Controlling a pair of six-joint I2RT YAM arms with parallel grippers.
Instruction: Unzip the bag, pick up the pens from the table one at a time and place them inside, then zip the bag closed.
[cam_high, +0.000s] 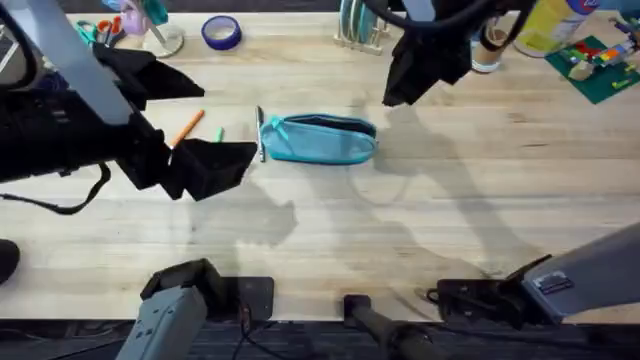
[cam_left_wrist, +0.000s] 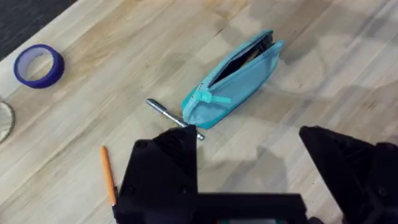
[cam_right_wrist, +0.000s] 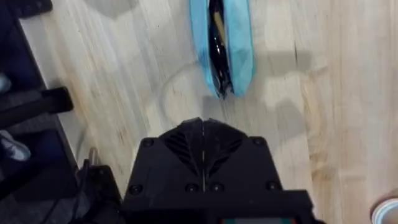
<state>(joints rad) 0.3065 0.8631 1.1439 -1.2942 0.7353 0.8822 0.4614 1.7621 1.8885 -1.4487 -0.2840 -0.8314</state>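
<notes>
A: Where does the pencil pouch lie?

B: The light blue pencil pouch (cam_high: 320, 139) lies in the upper middle of the overhead frame on the pale wooden surface (cam_high: 420, 230), its zipper already drawn open along the top. In the right wrist view a dark slit runs down its length, with something slim and yellowish inside; it may be a pen, though the view is too poor to be sure.

A: And the pens?

B: A dark grey and silver pen (cam_left_wrist: 174, 118) rests with one end touching the pouch's zipper end. An orange pen (cam_high: 187, 129) and a green pen (cam_high: 218, 133) lie to the left of the pouch in the overhead frame.

A: What are the claws doing?

B: The left claw (cam_left_wrist: 249, 168) hangs above the grey pen with its fingers spread wide, holding nothing. The right claw (cam_high: 425, 70) hovers past the pouch's far end, its fingers pressed together.

A: How should the pick be done well?

B: Probably straddle the grey pen across its middle, clear of the pouch fabric, close gently, lift level, then lower it lengthwise into the slit.
</notes>
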